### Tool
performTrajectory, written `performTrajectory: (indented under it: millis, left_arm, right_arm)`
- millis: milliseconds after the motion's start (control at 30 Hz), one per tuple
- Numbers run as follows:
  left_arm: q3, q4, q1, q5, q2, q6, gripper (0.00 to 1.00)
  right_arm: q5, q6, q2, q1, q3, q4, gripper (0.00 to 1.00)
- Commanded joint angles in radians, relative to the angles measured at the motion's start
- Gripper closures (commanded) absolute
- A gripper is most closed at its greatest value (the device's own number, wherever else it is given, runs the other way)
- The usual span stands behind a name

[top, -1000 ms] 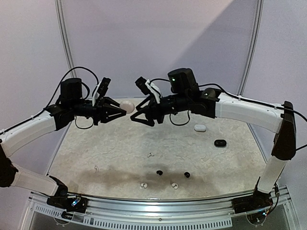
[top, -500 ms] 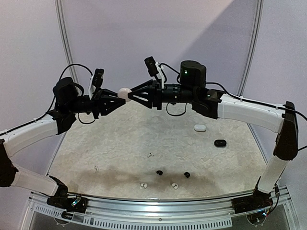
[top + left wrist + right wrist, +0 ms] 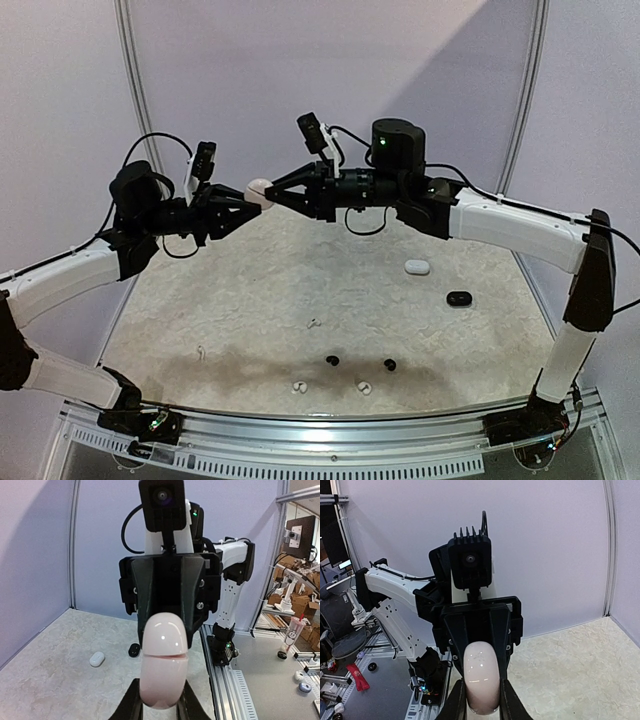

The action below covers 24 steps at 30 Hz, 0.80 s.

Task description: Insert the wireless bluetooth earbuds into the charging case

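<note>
A pale pink charging case [image 3: 259,190] hangs high above the table between the two arms. My left gripper [image 3: 247,203] is shut on its lower half [image 3: 164,680], and the fingers [image 3: 132,702] press both sides. My right gripper [image 3: 274,193] comes from the opposite side, shut on the other half [image 3: 481,680]. The case's lid seam shows as a thin line [image 3: 165,654]. The wireless bluetooth earbuds lie on the table near the front: white ones [image 3: 314,323] [image 3: 200,351] [image 3: 297,386] [image 3: 364,387] and black ones [image 3: 332,360] [image 3: 389,365].
A white case [image 3: 417,267] and a black case [image 3: 459,298] lie on the right of the speckled table [image 3: 250,300]; both also show in the left wrist view, the white case [image 3: 97,659] and the black case [image 3: 134,650]. An aluminium rail [image 3: 330,430] runs along the near edge.
Both arms have lifted. My right gripper moved in onto the pink case held by the left gripper, and its jaws closed on the case's free end.
</note>
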Motion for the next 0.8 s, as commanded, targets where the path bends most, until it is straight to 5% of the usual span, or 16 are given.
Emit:
performTrajectory:
  millis: [0, 67, 167, 233, 367, 767]
  left_arm:
    - [0.015, -0.033, -0.008, -0.012, 0.005, 0.038, 0.78]
    - [0.033, -0.131, -0.003, 0.013, 0.0, 0.118, 0.36]
    - [0.106, -0.508, 0.002, 0.015, -0.009, 0.414, 0.19]
    - [0.163, -0.692, 0.002, 0.006, -0.017, 0.627, 0.18]
    - [0.204, -0.837, 0.0, -0.002, -0.014, 0.786, 0.21]
    - [0.165, -0.699, -0.042, 0.014, 0.014, 0.64, 0.52]
  right_arm:
    - [0.011, -0.044, 0.034, 0.009, 0.056, -0.146, 1.0]
    - [0.043, -0.086, 0.021, 0.009, 0.069, -0.224, 1.0]
    - [0.108, -0.175, -0.002, 0.009, 0.102, -0.366, 1.0]
    - [0.146, -0.228, -0.013, 0.009, 0.129, -0.444, 1.0]
    - [0.18, -0.303, -0.023, 0.018, 0.145, -0.509, 1.0]
    - [0.152, -0.346, -0.006, 0.032, 0.162, -0.516, 1.0]
